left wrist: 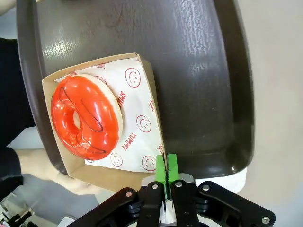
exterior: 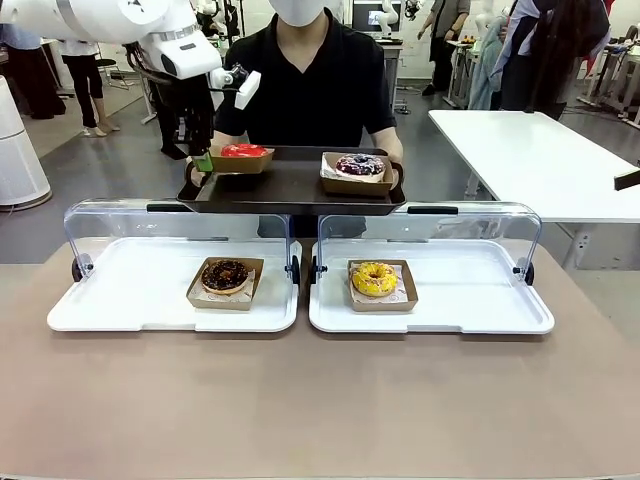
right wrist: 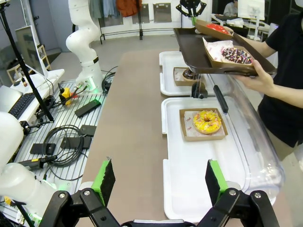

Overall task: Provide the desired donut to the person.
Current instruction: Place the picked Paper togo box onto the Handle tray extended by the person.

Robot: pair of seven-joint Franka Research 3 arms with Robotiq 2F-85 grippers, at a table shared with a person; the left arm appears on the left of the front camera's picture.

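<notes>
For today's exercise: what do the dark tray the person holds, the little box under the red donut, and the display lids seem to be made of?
Dark tray: probably moulded plastic, dark brown with a pebbled, slightly shiny surface.
Box: thin brown cardboard, matte, with folded walls, lined with white printed paper.
Display lids: clear hard plastic, likely acrylic; you see through them and they show glare.

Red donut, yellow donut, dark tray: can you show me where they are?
red donut (left wrist: 85, 118), left wrist view, on its icing.
yellow donut (exterior: 374, 278), front view, on its ring.
dark tray (exterior: 290, 188), front view, on its bare middle.
</notes>
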